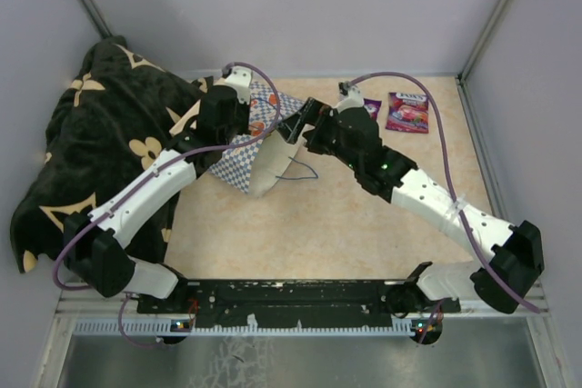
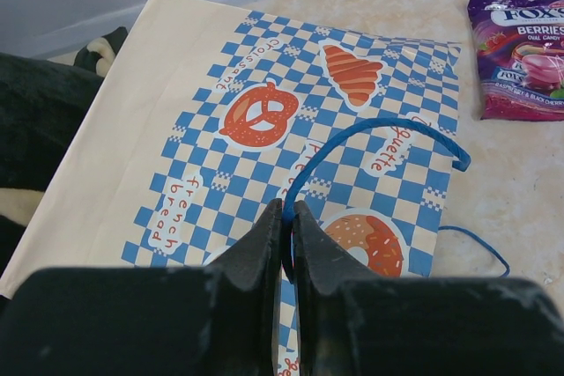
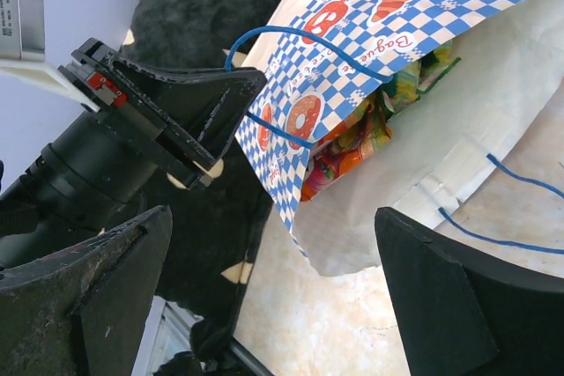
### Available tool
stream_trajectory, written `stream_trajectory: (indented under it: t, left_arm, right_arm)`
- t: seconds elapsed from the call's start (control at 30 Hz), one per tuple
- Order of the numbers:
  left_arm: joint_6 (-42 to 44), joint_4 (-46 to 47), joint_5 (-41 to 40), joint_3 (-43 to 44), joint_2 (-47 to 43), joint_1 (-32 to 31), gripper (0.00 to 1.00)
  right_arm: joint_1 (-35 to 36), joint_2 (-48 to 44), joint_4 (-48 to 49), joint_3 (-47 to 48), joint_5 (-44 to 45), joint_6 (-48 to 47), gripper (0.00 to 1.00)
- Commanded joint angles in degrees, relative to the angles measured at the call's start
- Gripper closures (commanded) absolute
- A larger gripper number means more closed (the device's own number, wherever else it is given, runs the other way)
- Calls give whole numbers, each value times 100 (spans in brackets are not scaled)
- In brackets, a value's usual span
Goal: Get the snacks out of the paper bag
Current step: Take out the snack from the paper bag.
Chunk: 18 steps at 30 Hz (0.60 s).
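Bag [image 3: 352,6] open, snacks [image 3: 348,143] visible.
Left fingers [image 2: 264,244] pinch the handle [image 2: 370,129]; right fingers [image 3: 97,279] wide at the mouth. We enter level, take one snack.

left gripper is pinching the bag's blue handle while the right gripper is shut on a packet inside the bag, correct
Not quite. The left gripper does pinch the blue handle of the paper bag, but the right wrist view shows the right gripper open, holding nothing; the snacks lie inside.
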Motion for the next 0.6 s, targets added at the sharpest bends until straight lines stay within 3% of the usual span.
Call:
stream_trajectory:
  t: [0.0, 0.13, 0.2, 0.3, 0.43, 0.57]
  left_arm:
    - [34, 10, -126, 22, -178, 63, 87]
    - [13, 38, -67, 42, -149, 63, 87]
    - [50, 87, -87, -4, -165, 68, 87]
    - [116, 102, -25, 2, -146, 139, 87]
    - [150, 58, 131, 209, -139, 230, 87]
    - [106, 118, 471, 235, -228, 240, 87]
  right_arm:
    - [132, 57, 420, 198, 69, -265, 1]
    - [-1, 83, 747, -232, 153, -985, 1]
    - [-49, -260, 2077, -1352, 302, -990, 1]
    - [-266, -406, 4092, -2734, 528, -153, 1]
    - [-330, 523, 2883, -1757, 545, -224, 1]
    - [-407, 1354, 3718, -1718, 322, 139, 1]
